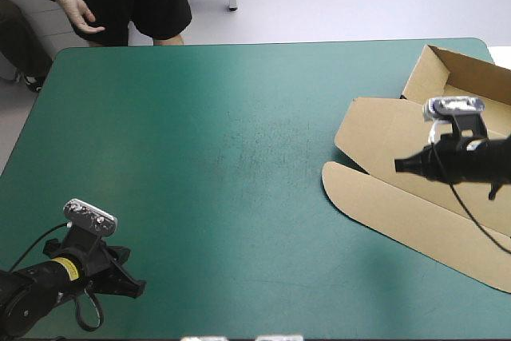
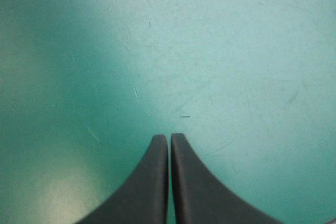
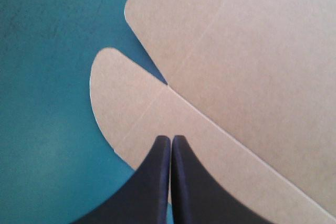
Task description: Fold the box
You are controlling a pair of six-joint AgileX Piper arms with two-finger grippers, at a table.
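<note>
The brown box (image 1: 399, 181) lies open at the table's right side, its lid spread out, with walls raised at its far end. My right gripper (image 1: 399, 164) hovers over the box, pointing toward the table's middle, its black fingers shut with nothing between them. In the right wrist view the right gripper (image 3: 170, 139) sits above a rounded flap (image 3: 131, 108) of the box, next to a crease. My left gripper (image 1: 137, 286) hovers near the front left corner, far from the box. It is shut and empty, and the left gripper (image 2: 169, 137) has only teal-green cover ahead of it.
The teal-green cover (image 1: 223, 165) lies bare between the two arms. A person's hand (image 1: 84, 17) hangs beyond the far left corner, not over the table. The box reaches past the table's right edge.
</note>
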